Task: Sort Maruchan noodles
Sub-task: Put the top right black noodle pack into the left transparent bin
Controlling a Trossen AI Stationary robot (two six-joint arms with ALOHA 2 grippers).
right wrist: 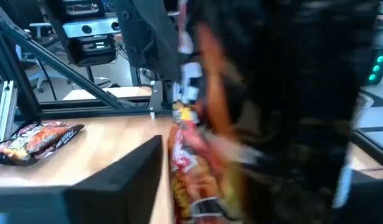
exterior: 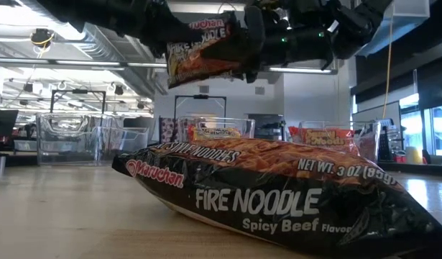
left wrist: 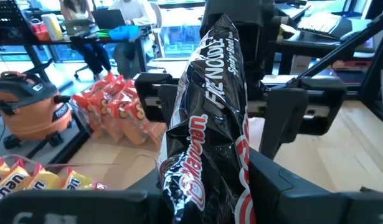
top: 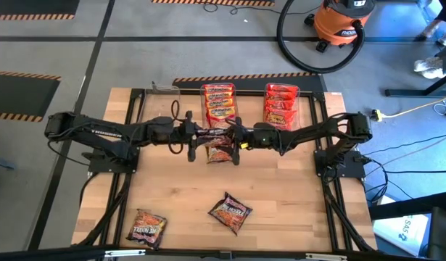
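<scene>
My left gripper (left wrist: 203, 202) is shut on a dark purple-black Maruchan packet (top: 219, 148) above the table's middle; the low view shows this packet (exterior: 203, 50) in the air. My right gripper (top: 234, 138) is open. Its fingers (left wrist: 289, 109) stand on either side of the packet's right end; whether they touch it, I cannot tell. Two more dark packets lie flat near the front edge (top: 230, 212) (top: 146, 226). Orange-yellow packets (top: 218, 103) fill the middle tub and red ones (top: 281, 106) the right tub. My left gripper pinches the dark packet's left end (left wrist: 200, 177) between its two fingers, coming level from the table's left. The wrapper is crumpled in the hold. The packet is lifted clear and stands on edge, its length running toward my right gripper.
Three clear tubs stand in a row along the far edge; the left one (top: 164, 98) holds no packets. Bare wood lies between the two packets at the front and under both arms. An orange shop vacuum (top: 342, 22) stands on the floor beyond the table.
</scene>
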